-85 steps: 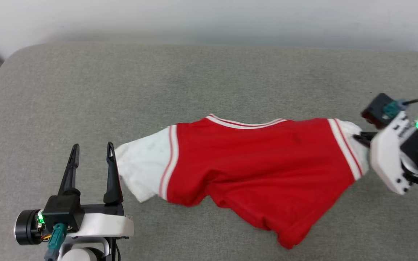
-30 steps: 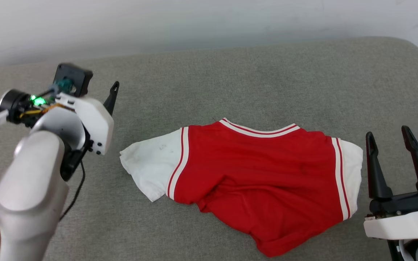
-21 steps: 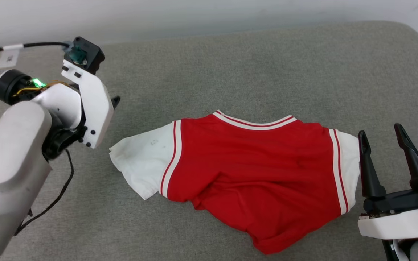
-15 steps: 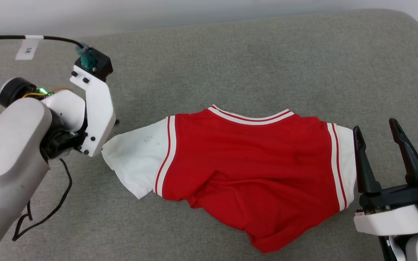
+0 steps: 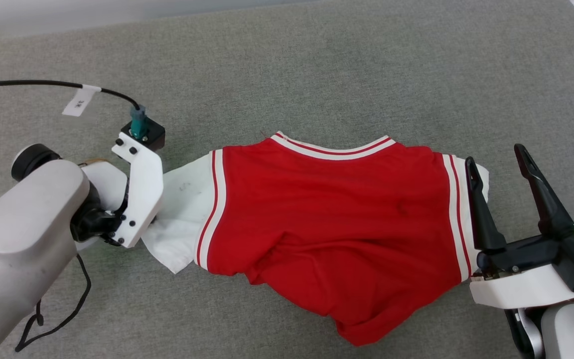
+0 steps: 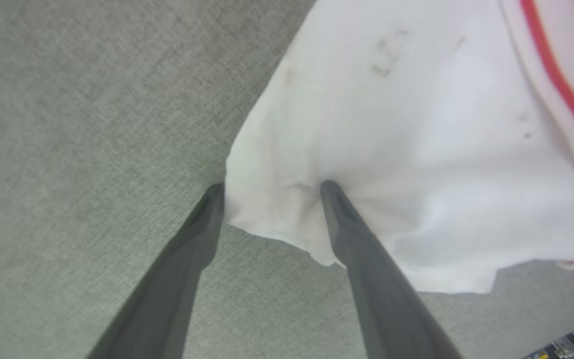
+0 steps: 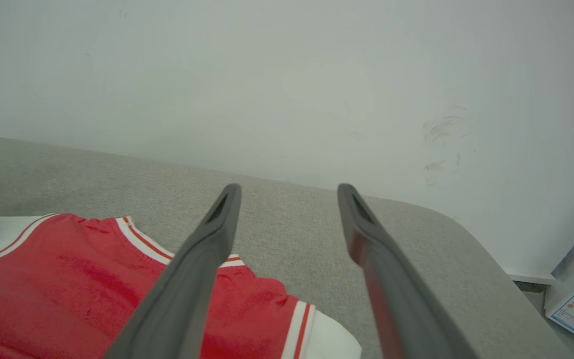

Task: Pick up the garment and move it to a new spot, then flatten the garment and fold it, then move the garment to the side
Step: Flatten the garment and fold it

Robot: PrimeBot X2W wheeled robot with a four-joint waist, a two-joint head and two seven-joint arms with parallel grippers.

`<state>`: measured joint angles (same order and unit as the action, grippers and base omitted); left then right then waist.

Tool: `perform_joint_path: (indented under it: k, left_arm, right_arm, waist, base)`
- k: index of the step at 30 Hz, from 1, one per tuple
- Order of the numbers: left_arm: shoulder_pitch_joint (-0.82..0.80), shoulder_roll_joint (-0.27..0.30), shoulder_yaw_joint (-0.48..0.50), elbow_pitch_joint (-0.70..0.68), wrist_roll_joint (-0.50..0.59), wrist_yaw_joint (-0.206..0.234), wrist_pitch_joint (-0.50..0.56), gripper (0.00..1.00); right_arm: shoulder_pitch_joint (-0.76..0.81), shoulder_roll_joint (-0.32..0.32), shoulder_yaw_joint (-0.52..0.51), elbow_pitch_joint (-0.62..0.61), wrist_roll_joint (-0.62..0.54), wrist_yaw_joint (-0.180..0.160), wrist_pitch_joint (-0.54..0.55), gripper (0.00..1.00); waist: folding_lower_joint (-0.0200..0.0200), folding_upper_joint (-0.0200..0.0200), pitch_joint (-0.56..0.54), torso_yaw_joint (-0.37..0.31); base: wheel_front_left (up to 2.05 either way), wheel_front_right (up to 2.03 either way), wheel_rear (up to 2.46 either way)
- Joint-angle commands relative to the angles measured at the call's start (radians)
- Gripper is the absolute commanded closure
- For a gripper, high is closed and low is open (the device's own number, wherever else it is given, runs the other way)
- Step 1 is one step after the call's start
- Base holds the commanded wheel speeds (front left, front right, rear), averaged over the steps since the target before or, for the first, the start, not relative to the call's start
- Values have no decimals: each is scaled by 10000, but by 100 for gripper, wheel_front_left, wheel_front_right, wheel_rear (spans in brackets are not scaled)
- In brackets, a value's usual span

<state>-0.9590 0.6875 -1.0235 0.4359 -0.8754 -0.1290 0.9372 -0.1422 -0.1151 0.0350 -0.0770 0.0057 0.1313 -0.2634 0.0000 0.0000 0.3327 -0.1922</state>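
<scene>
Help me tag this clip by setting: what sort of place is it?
Likely an indoor room, home or lab: a grey upholstered cushion, sofa-like, against a plain white wall, with a red garment lying on it.

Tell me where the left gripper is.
The left gripper sits at the shirt's left end: the left wrist view shows its open fingers straddling the white sleeve's outer edge on the grey cushion.

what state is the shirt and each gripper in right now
garment: lying unfolded on the grey cushion, lower part rumpled, not gripped
left gripper: open, fingertips astride the white sleeve corner
right gripper: open, empty, beside the garment
</scene>
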Motion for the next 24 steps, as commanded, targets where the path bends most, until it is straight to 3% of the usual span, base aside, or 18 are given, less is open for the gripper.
perform_joint_path:
  k: [1, 2, 5, 16, 20, 22, 24]
  left_arm:
    - [367, -134, -490, 196, -37, -2, 25, 53]
    - [353, -134, -652, 208, -93, -2, -2, 100]
    - [61, 19, -963, 161, -98, -1, -414, 100]
    - [-243, 1480, -1069, 423, -821, 11, -1245, 100]
    - [184, 1374, -1007, 885, -1073, 57, -1700, 100]
    - [306, 1237, -978, 1098, -963, 132, -2159, 0]
    - [378, 1151, -1042, 1321, -882, 128, -2377, 0]
  right_arm:
    - [-129, 66, 32, 49, -62, -11, -18, 0]
    - [-156, 59, 31, 75, -62, -11, -18, 0]
    - [-138, 32, -11, 168, -76, -11, -18, 0]
    - [213, -35, -212, 337, 44, -11, -18, 0]
    - [159, -75, -114, 397, 97, -11, -18, 0]
    - [151, -116, -85, 420, 112, -11, -18, 0]
    - [178, -179, -82, 443, 129, -11, -18, 0]
  waist:
    - [0, 0, 18, 10]
    - [0, 0, 11, 29]
    - [0, 0, -121, 150]
    - [0, 0, -670, 624]
    - [0, 0, -671, 622]
    - [0, 0, -676, 623]
    - [0, 0, -714, 630]
  base:
    - [0, 0, 0]
    - [0, 0, 0]
    - [0, 0, 0]
    - [0, 0, 0]
    - [0, 0, 0]
    - [0, 0, 0]
    - [0, 0, 0]
